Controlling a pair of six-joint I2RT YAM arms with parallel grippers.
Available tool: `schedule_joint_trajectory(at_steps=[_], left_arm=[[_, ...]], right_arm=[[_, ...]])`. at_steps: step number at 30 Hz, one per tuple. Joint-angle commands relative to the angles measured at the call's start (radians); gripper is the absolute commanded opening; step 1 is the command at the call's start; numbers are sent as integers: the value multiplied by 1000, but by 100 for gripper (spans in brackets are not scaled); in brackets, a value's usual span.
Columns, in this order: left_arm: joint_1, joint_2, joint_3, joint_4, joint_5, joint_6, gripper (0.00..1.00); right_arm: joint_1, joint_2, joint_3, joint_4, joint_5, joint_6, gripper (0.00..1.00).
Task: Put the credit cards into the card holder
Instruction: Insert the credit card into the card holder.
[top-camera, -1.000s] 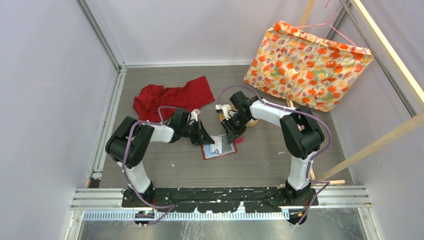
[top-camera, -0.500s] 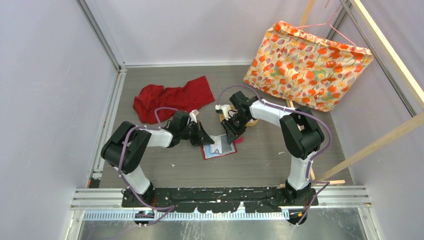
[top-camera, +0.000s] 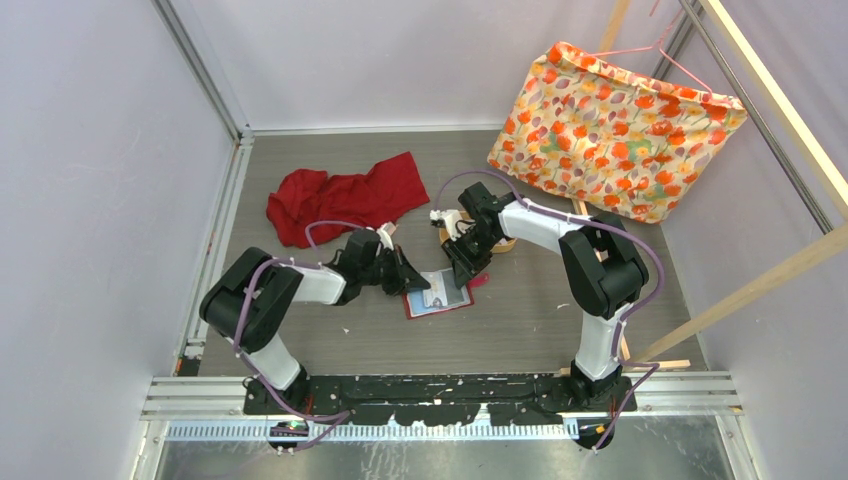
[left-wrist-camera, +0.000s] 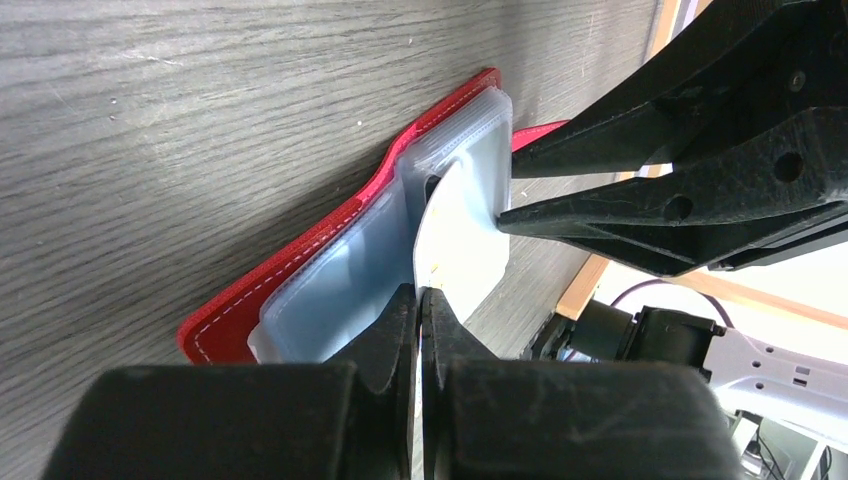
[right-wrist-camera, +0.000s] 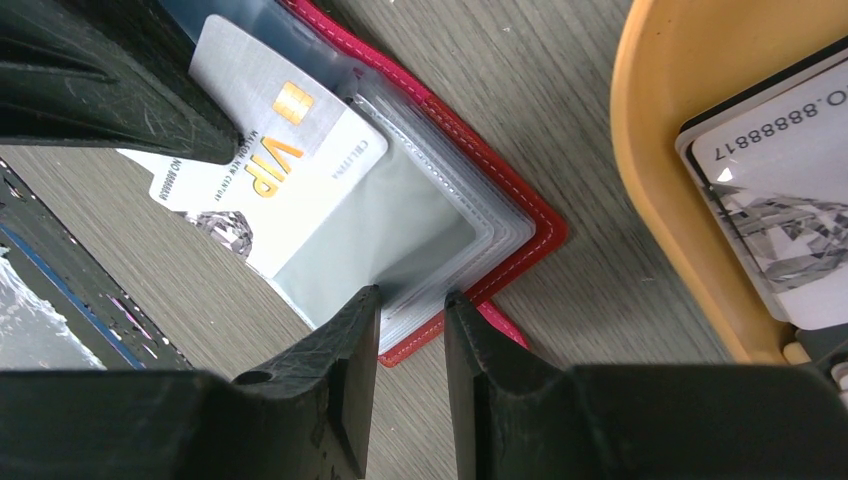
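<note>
The card holder (top-camera: 437, 297), a red wallet with clear inner pockets, lies open on the grey table between both arms. My left gripper (top-camera: 407, 277) is shut on the near edge of a whitish credit card (left-wrist-camera: 460, 240). Its far end sits inside a clear pocket of the card holder (left-wrist-camera: 300, 270). The right wrist view shows that card's gold "VIP" print (right-wrist-camera: 290, 160) half inside the pocket. My right gripper (right-wrist-camera: 412, 297) is part open at the corner of the stacked clear pockets by the red edge (right-wrist-camera: 520, 215). More credit cards (right-wrist-camera: 770, 170) lie in a tan tray (right-wrist-camera: 660, 120).
The oval wooden tray (top-camera: 503, 243) sits just behind the right gripper. A crumpled red cloth (top-camera: 340, 195) lies at the back left. A floral cushion (top-camera: 615, 130) hangs on a wooden frame at the back right. Walls close in both sides.
The left arm's elbow has swung left and its forearm lies flatter, with the gripper still on the card at the wallet. The right arm has not moved.
</note>
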Motion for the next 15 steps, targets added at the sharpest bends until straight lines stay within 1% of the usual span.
schedule_joint_trajectory(at_steps=[1,7,9,10,12,14,15], left_arm=[[-36,7,-25,66,-116,-27,1],[-85,28,-63,184,-195,-111,1],[-101,28,-66,197,-222,-125,2],[-108,26,-65,197,-234,-132,4],[-113,21,-55,168,-248,-136,11],[-114,9,-36,104,-249,-126,23],[-114,-2,-29,73,-251,-115,27]], right_arm=[[24,-13,22,-18,-41,-5,35],[24,0,28,-23,-80,16,35],[24,1,29,-23,-82,19,35],[24,0,30,-23,-82,19,35],[23,-3,29,-23,-81,18,36],[23,-7,31,-22,-80,18,36],[22,-9,32,-22,-79,18,36]])
